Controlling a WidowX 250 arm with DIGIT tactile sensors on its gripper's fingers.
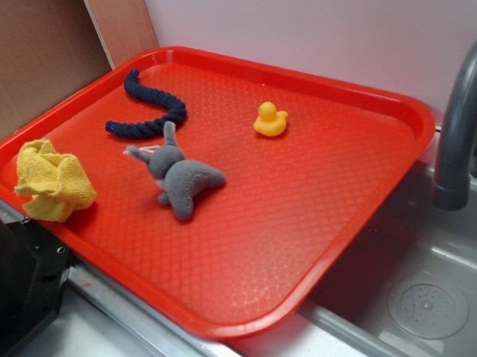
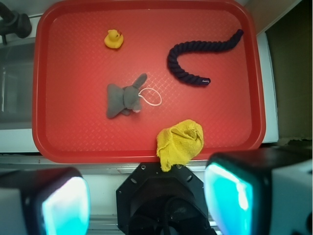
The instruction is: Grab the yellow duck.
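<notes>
From my remote station I see the yellow duck [image 1: 270, 119] sitting upright on the red tray [image 1: 321, 222], in its far part, well apart from the grey plush [image 1: 178, 178]. In the wrist view the gripper [image 2: 146, 200] hangs high above the tray's near edge, fingers [image 2: 63, 203] spread wide, nothing between them; their tips are cut off by the frame. The yellow cloth [image 2: 180, 143] overhangs the near rim. The dark rope [image 2: 195, 58] curls opposite the duck. The faucet [image 1: 460, 127] is only partly visible.
</notes>
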